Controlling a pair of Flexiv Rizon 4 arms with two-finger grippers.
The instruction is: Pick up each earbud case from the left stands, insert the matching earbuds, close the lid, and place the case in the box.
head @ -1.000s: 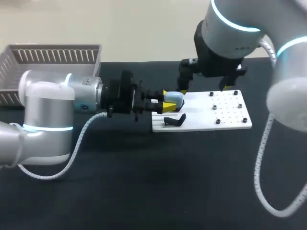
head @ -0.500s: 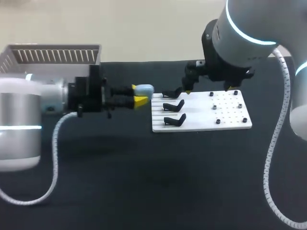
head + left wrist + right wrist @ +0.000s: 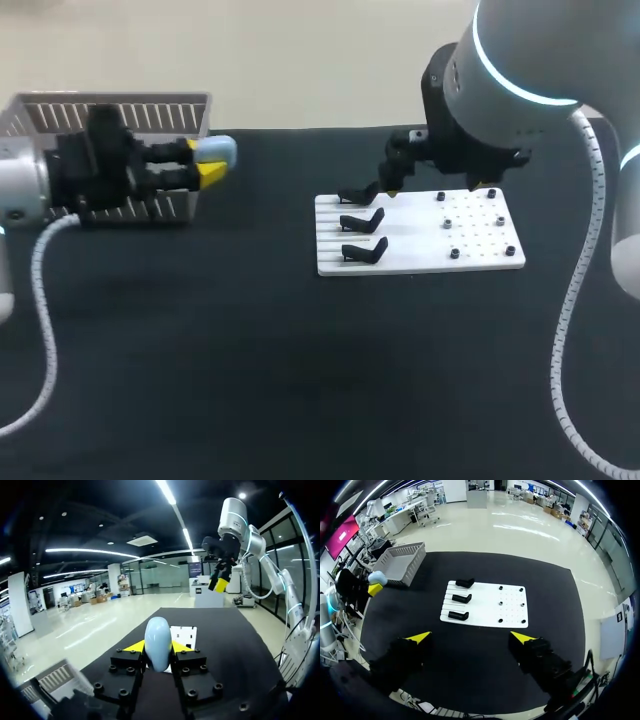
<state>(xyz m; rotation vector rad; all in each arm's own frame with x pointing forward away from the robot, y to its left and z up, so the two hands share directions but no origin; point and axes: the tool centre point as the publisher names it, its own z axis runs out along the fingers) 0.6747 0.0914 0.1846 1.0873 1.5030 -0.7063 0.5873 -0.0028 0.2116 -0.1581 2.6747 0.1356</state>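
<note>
Left arm (image 3: 15,190): white-grey round shell, black wrist block, white coiled cable (image 3: 43,290). Right arm (image 3: 520,50): same glossy shell, glowing cyan ring (image 3: 510,85), coiled white cable too. Left gripper (image 3: 158,647): black blocky body, round black screws (image 3: 120,693), yellow wedge tips. Right gripper (image 3: 472,637): black fingers, yellow triangular tips.

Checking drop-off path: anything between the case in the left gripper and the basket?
Nothing visible. The left gripper holds the light blue earbud case by the grey basket, off its right corner, nothing between. Only the basket's slatted wall needs clearing. The right gripper is open above the white stand plate.
</note>
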